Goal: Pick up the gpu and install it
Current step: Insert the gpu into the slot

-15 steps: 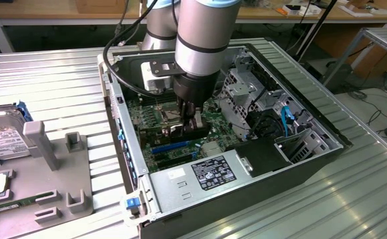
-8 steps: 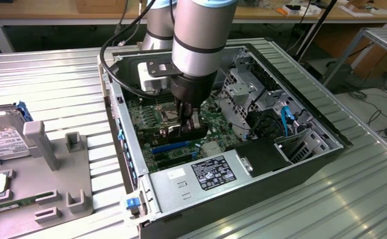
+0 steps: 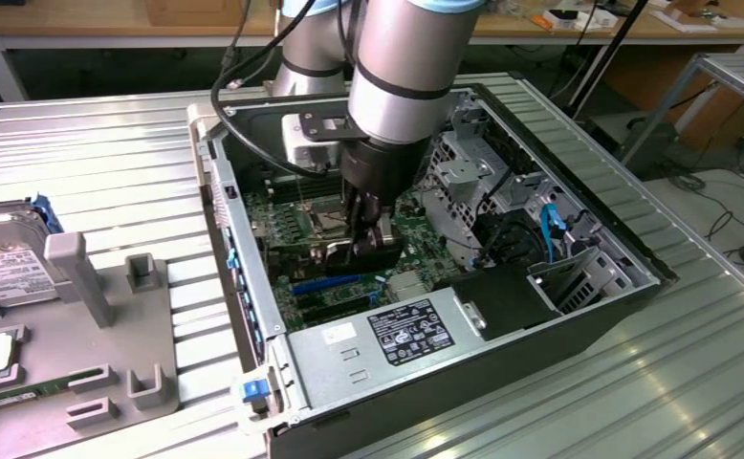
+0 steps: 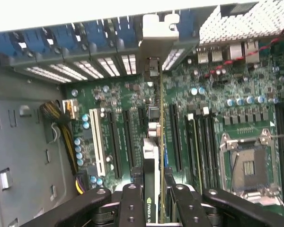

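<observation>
Here the silver-grey robot arm (image 3: 398,76) reaches down into an open black and grey computer case (image 3: 577,316) that lies on its side in the middle of the ribbed metal surface (image 3: 678,382). Its black jaws are clenched on the gpu (image 4: 151,161), a green circuit card with a black shroud, seen edge-on in the wrist view. The card stands upright over the green motherboard (image 4: 217,94), among the long black slots. Its silver metal bracket (image 4: 156,33) is at the case's rear wall, beside the row of blue slot latches (image 4: 61,38). I cannot tell whether the card is seated. Near the surface's edge on the exterior view's left sits a grey plastic tray (image 3: 130,325) holding a silver boxy hard drive (image 3: 2,268).
</observation>
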Controlling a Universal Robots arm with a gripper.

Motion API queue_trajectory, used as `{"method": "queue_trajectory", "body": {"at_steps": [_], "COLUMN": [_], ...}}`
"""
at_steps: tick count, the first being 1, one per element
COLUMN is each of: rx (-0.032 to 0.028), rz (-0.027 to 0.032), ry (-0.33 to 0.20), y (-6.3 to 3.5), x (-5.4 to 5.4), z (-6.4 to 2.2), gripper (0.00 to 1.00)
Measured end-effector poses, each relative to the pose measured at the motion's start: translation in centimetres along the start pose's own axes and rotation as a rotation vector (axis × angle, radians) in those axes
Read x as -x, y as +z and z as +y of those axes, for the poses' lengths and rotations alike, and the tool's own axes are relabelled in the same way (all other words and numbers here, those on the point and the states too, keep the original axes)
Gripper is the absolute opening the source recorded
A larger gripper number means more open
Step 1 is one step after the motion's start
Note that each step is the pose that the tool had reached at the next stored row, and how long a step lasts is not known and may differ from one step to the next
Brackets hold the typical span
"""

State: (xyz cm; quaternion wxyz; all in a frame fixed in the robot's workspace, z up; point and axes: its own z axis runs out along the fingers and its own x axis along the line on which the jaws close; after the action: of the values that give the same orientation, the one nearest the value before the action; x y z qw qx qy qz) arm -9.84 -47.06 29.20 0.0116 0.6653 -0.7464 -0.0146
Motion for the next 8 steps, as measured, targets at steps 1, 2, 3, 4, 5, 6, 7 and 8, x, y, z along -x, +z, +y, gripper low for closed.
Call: {"method": "queue_trajectory", "body": {"at_steps": [1, 2, 3, 4, 5, 6, 7, 8], "rx": [0.0001, 0.0002, 0.0001, -0.0010, -0.0010, -0.0011, -0.0036, -0.0142], "rz": [0.0001, 0.0003, 0.0002, 0.0002, 0.0004, 0.0005, -0.0002, -0.0008], "ry": [0.000, 0.000, 0.000, -0.004, -0.006, -0.006, -0.008, -0.014], "y": [0.00, 0.00, 0.06, 0.15, 0.15, 0.15, 0.24, 0.37], "x": [0.00, 0.00, 0.01, 0.00, 0.00, 0.00, 0.00, -0.01], "z": [0.00, 0.00, -0.01, -0.01, -0.01, 0.00, 0.02, 0.06], "gripper": [0.27, 0.27, 0.27, 0.27, 0.27, 0.27, 0.27, 0.27]}}
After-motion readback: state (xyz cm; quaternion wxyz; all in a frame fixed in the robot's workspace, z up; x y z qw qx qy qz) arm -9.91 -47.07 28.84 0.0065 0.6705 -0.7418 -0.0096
